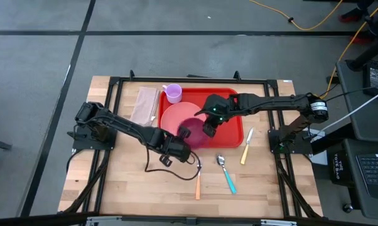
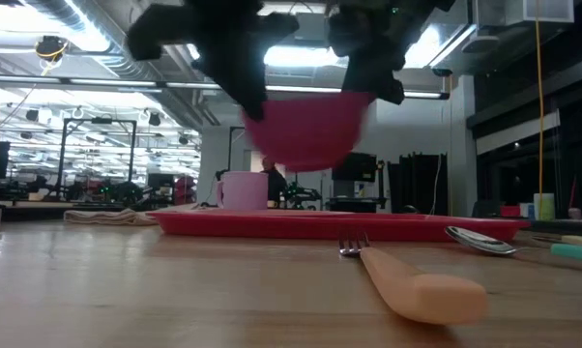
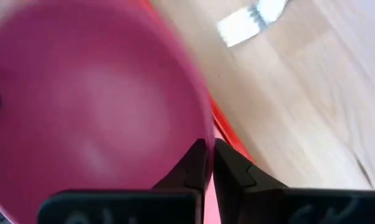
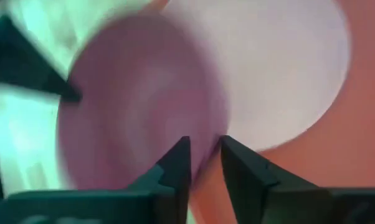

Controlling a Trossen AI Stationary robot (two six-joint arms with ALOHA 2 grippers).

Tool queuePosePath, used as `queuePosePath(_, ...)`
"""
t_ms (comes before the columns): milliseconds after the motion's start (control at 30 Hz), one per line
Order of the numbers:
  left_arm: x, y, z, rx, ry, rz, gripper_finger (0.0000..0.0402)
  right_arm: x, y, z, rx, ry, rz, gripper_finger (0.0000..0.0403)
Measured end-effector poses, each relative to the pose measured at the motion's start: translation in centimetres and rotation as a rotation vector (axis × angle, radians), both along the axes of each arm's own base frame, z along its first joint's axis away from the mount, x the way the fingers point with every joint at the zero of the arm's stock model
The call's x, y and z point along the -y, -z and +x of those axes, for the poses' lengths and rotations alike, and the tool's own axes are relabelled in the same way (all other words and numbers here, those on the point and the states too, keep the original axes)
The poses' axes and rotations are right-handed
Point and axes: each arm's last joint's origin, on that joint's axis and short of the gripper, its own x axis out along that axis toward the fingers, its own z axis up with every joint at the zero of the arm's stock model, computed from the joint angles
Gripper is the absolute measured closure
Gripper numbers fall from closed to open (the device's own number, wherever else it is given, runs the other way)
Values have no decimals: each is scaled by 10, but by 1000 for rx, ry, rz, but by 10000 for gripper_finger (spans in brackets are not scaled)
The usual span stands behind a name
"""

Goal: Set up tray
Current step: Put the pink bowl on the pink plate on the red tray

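Observation:
A magenta bowl (image 1: 195, 127) hangs in the air over the near edge of the red tray (image 1: 236, 135); in the low view the bowl (image 2: 305, 130) is well clear of the tray (image 2: 388, 225). My left gripper (image 1: 184, 134) is shut on the bowl's rim on the side toward the table's left. My right gripper (image 1: 209, 129) stands at the opposite side of the rim, its fingers (image 4: 240, 168) a little apart with the rim between them. A round pink plate (image 1: 175, 115) lies in the tray. My left gripper pinches the bowl's rim (image 3: 205, 134) between its two fingers, one inside the bowl and one outside. The fingers slant down from the table's left. The bowl is lifted clear of the tray, mouth up. Whether my right gripper touches the rim (image 4: 207, 140) I cannot tell.
A lilac cup (image 1: 172, 93) stands at the tray's far left corner, a folded napkin (image 1: 145, 105) left of the tray. On the wood near the tray lie an orange-handled fork (image 1: 198, 181), a teal-handled spoon (image 1: 226, 176) and a yellow-handled knife (image 1: 246, 150).

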Motion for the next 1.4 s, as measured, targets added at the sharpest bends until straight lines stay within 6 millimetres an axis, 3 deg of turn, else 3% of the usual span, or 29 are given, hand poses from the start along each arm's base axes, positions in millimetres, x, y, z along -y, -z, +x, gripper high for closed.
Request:
queuePosePath(200,-2,2,-5,-29,-61,35,400,2,-7,1,19,-47,44,271)
queuePosePath(500,-1,-2,-7,-38,-50,-37,400,4,-33,-1,30,-62,-177,268)
queuePosePath(633,-4,-10,-12,-35,-56,-108,400,-2,-42,-8,37,-99,-273,292)
queuePosePath(833,-19,-31,-20,15,-107,-175,400,-14,-45,-19,132,-183,-330,373)
queuePosePath(900,-25,-36,-23,28,-131,-190,400,-16,-41,-25,169,-196,-345,394)
queuePosePath(1033,-38,-41,-28,50,-176,-239,400,-22,-29,-42,258,-189,-371,391)
queuePosePath(1200,-49,-25,-31,22,-235,-235,400,-29,-1,-67,371,-167,-352,397)
queuePosePath(1400,-58,-19,-29,16,-258,-242,400,-50,34,-81,581,-246,-383,398)
